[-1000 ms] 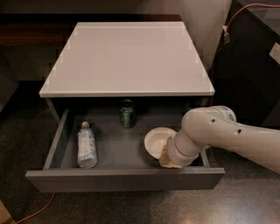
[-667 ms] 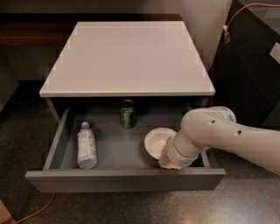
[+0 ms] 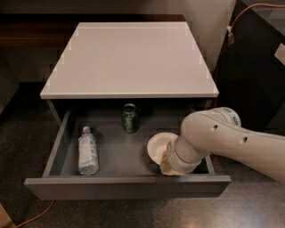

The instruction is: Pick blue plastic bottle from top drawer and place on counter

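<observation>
1. The floor point(image 3: 249, 209) is dark and speckled, kinda stone-look, running from 4 round to 8 o'clock.
2. An orange cable point(image 3: 31, 217) trails across it at 7 o'clock, right by a tan corner point(image 3: 3, 219) of something I can't make out.
3. A dark wooden ledge point(image 3: 31, 33) sits at 10 o'clock.
4. There's a pale wall panel point(image 3: 213, 22) at 1 o'clock and a big black box point(image 3: 254, 75) at 2 to 3, with a second orange cable point(image 3: 254, 8) looping over its top.
5. The pincer point(image 3: 168, 165) sits low in the open top drawer point(image 3: 124, 187), about 5 o'clock.

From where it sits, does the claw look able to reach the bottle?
Probably yes: the drawer is open, the bottle lies at its left, the claw is low at its right by the bowl, bare floor between; the can stands further back.
</observation>
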